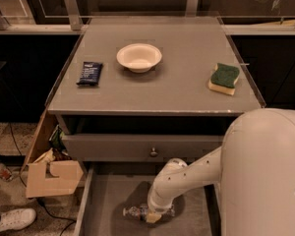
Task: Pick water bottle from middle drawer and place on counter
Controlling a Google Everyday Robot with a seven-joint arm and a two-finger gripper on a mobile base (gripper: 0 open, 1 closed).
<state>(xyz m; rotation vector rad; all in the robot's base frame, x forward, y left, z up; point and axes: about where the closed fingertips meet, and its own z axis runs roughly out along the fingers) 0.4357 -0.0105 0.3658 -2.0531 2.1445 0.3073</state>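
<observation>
The water bottle (135,212) lies on its side on the floor of the open middle drawer (113,200), at the bottom of the camera view. My gripper (155,214) is down on the bottle's middle, at the end of the white arm (187,178) that reaches in from the right. The gripper covers only the middle of the bottle; the clear bottle shows on both sides. The counter (177,87) is above, behind the drawer.
On the counter are a white bowl (139,57), a dark snack packet (90,73) at the left and a green-and-yellow sponge (224,77) at the right. A grey drawer front with a knob (153,152) is above the open drawer. A cardboard box (51,173) stands at the left.
</observation>
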